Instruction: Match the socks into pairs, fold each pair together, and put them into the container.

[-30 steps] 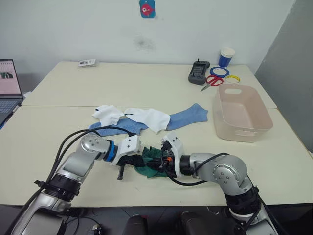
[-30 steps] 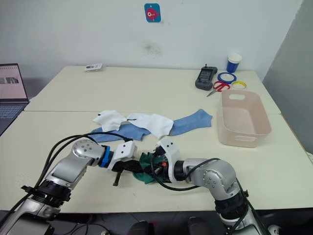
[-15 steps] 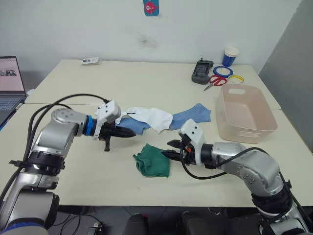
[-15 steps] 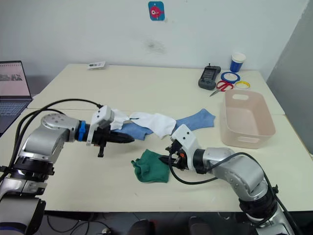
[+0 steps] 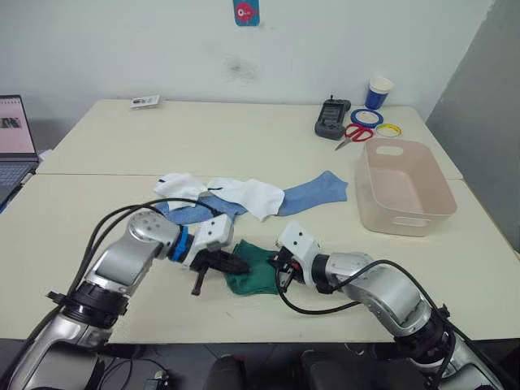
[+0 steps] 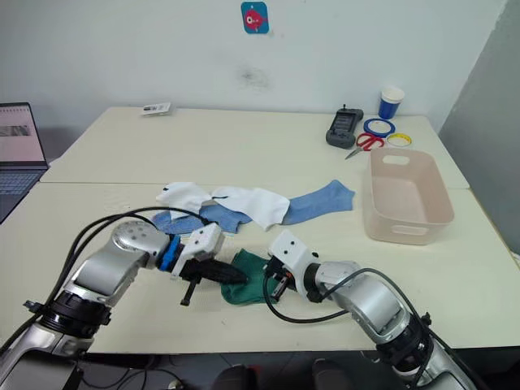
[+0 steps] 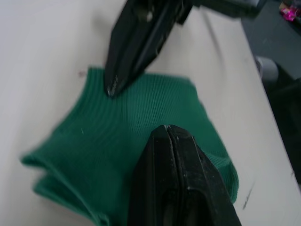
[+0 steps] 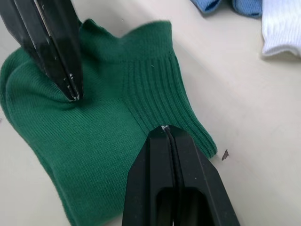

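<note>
Two closed grippers meet on the folded green socks (image 5: 253, 268) near the table's (image 5: 244, 146) front edge: left gripper (image 5: 240, 265) pressing at its 9 o'clock side, right gripper (image 5: 276, 262) at 3 o'clock. White socks (image 5: 244, 195) and blue socks (image 5: 313, 192) lie at 12 o'clock from it, the container (image 5: 406, 188) at 2 o'clock.

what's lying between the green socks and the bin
Bare tabletop in the left eye view; the green socks sit well left of the bin.
</note>
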Motion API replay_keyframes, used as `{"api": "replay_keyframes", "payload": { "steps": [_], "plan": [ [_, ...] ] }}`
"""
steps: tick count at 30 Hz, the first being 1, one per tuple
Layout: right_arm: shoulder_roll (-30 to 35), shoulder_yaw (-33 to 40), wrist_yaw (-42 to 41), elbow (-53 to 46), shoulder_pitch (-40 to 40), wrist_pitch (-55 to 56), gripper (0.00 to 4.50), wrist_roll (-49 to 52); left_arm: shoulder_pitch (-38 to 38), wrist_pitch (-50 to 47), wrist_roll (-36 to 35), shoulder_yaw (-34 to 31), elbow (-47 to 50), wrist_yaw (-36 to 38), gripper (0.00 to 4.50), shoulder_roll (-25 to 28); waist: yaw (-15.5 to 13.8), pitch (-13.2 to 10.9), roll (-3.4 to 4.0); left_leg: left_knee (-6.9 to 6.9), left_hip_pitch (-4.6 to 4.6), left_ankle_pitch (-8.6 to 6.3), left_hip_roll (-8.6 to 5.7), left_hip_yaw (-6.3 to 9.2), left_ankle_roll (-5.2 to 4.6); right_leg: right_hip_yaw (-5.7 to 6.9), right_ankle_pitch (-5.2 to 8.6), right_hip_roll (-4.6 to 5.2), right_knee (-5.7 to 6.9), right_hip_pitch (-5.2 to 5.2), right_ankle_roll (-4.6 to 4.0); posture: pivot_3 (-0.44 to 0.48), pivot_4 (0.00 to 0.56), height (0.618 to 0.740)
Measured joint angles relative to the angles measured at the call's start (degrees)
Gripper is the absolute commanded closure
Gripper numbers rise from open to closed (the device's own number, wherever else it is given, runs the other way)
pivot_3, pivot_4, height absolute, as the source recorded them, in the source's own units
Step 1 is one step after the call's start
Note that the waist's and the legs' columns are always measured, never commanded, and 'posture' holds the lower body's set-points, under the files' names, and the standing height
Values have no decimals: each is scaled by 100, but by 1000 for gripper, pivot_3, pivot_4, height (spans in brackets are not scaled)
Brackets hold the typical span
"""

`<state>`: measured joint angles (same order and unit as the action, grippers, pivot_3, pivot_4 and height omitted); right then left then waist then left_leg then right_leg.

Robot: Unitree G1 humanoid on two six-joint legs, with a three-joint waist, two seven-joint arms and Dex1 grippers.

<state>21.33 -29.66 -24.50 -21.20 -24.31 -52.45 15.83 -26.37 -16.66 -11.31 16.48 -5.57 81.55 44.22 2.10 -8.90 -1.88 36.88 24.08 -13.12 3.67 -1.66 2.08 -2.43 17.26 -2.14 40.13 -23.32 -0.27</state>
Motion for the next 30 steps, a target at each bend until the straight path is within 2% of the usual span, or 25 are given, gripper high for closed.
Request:
{"api": "replay_keyframes", "payload": {
  "steps": [6,10,14,18,23,30],
  "plan": [
    [9,115,-59,-10,127,28,4462,-110,105,166,-23,-59,-130,-52,4500,-4,-23,1,0,0,-2,0,1,-1,0,0,0,1,-1,3,0,0,150,732],
    [228,459,-400,-282,154,29,4462,96,24,-576,-551,-282,336,-106,4500,-117,-26,-1,-2,1,4,0,1,2,0,4,0,5,-3,3,1,0,150,732],
    [219,482,-782,-582,-107,-151,4462,370,-462,-1192,-907,-396,834,-173,4500,-140,-26,-2,-4,1,3,0,-6,5,0,4,0,-4,-3,4,1,0,150,732],
    [247,183,-1112,-507,-355,-210,4462,373,-595,-1175,-768,-369,771,-281,4500,-134,-1,-3,-4,-2,-7,0,0,6,-1,1,0,-13,0,6,1,0,150,732],
    [231,-314,-1327,-45,-410,-163,4462,247,-369,-839,-321,-160,472,-287,4500,-28,-14,-3,-2,0,-6,0,1,3,-1,-2,1,-11,-1,4,-1,0,150,732],
    [410,-371,-1406,-87,-141,-73,4462,111,-284,-710,132,4,195,-743,4500,-243,-39,-3,-3,3,-2,0,-2,2,-1,1,1,3,-4,7,0,0,150,732]
  ]
}}
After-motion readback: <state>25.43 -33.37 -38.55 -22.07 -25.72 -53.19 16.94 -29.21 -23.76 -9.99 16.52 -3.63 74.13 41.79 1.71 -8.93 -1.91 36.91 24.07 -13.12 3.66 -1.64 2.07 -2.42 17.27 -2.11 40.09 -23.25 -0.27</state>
